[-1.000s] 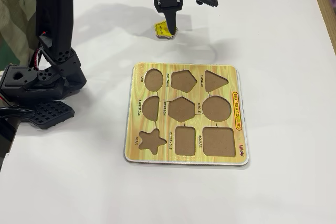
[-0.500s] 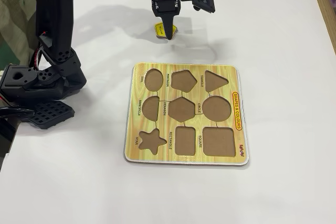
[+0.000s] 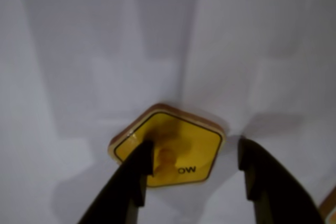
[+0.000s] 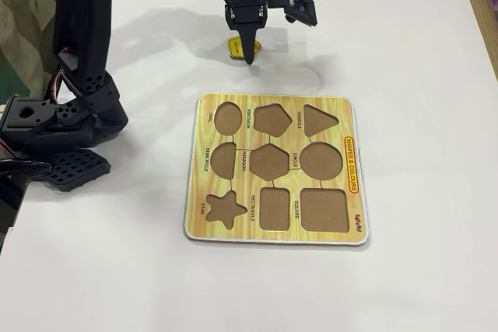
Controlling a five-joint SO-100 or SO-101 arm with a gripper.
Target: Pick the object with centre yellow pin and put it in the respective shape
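The white worktop (image 4: 405, 29) fills most of what I see from the fixed view; the black arm (image 4: 82, 52) stands at its left side on a dark base and reaches across the top of the picture; below and to the right of it lies the yellow wood-grain puzzle board (image 4: 276, 169), flat on the worktop, with its brown cutouts all showing bare; the pentagon cutout (image 4: 271, 120) sits in the board's top row, between an oval hole on its left and the triangle cutout (image 4: 319, 120) on its right, with the hexagon cutout (image 4: 269, 162) just below it; the claw (image 4: 249, 56) points down just beyond the board's far edge, well apart from the cutouts; under it lies the yellow pentagon piece (image 4: 236, 47), flat on the worktop, only partly seen past the dark tip; in the wrist view the piece (image 3: 184, 140) shows its dark edge and printed letters, and the claw (image 3: 191, 169) stands open around it, one dark finger (image 3: 134, 174) at the left right against the yellow knob (image 3: 167, 157), the other finger (image 3: 257, 174) off to the right, clear of the piece's edge over bare worktop; nothing is gripped.
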